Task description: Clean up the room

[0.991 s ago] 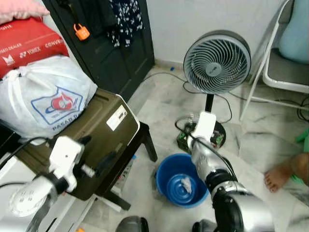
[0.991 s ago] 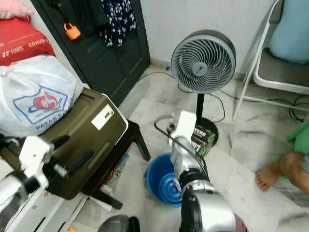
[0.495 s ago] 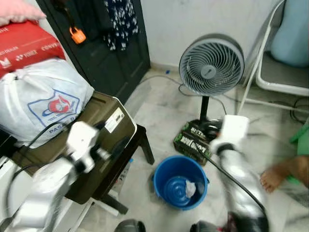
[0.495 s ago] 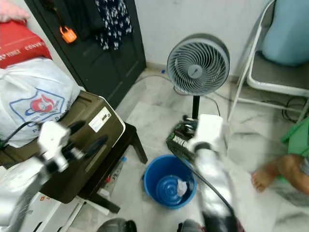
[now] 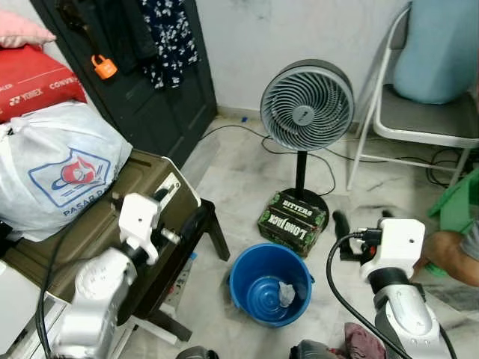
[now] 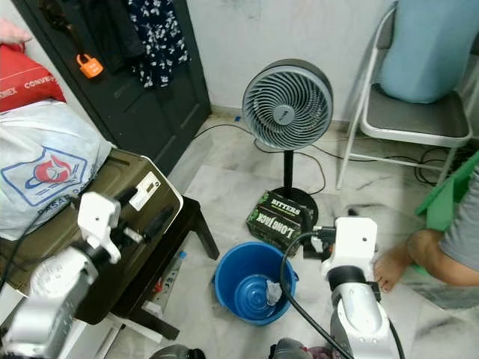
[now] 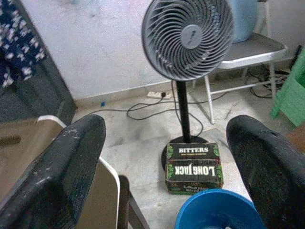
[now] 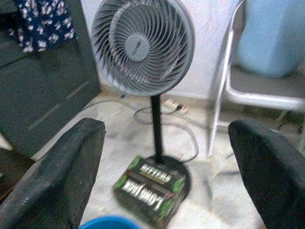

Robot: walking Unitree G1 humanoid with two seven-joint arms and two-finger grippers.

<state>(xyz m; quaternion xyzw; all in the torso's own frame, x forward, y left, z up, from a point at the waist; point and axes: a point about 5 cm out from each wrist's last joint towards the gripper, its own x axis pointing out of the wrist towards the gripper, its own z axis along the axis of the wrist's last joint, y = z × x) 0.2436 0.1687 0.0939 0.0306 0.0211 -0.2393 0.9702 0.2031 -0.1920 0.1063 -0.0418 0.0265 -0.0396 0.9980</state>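
Bucket (image 5: 269, 283), blue, sits on the marble floor (image 5: 239, 168) near centre, a crumpled white scrap (image 5: 287, 293) inside it. Green-black box (image 5: 293, 221) lies just beyond, against the base of the standing fan (image 5: 306, 105). Left gripper (image 7: 162, 167) hangs over the olive case (image 5: 97, 224) at left, jaws wide apart, empty. Right gripper (image 8: 167, 167) hangs right of the bucket, jaws spread, empty. Person's foot (image 6: 389, 269) at far right.

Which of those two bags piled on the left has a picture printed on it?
The white plastic bag, resting on the olive case: it carries a red-and-blue emblem. The red bag behind and above it shows only white lettering.
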